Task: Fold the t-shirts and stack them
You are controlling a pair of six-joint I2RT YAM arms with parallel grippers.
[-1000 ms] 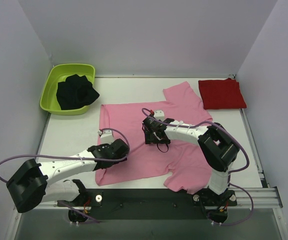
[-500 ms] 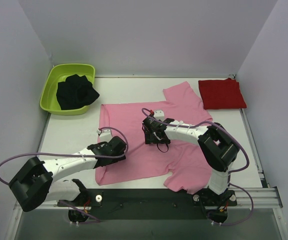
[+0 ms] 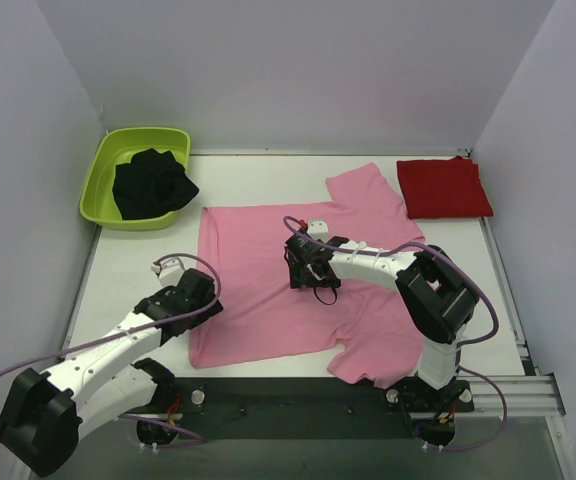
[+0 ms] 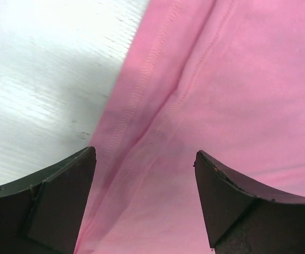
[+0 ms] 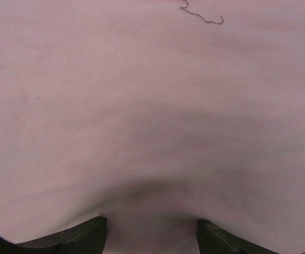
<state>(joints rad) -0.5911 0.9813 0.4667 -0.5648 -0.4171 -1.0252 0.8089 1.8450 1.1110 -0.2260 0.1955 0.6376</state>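
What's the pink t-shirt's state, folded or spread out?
Spread out: the pink t-shirt lies flat across the table, sleeves sticking out, no fold made yet.

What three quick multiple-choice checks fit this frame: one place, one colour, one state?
1. Where is the folded red t-shirt? A far right corner B near left corner C centre
2. Colour of the cloth in the green tub? A pink B black C white
3. The left gripper over the edge of the pink t-shirt is: A shut on it B open C shut, empty
Key: 1 A, it lies at the back by the right wall; 2 B, a black heap fills the tub; 3 B, wrist view shows jaws wide apart above the hem.
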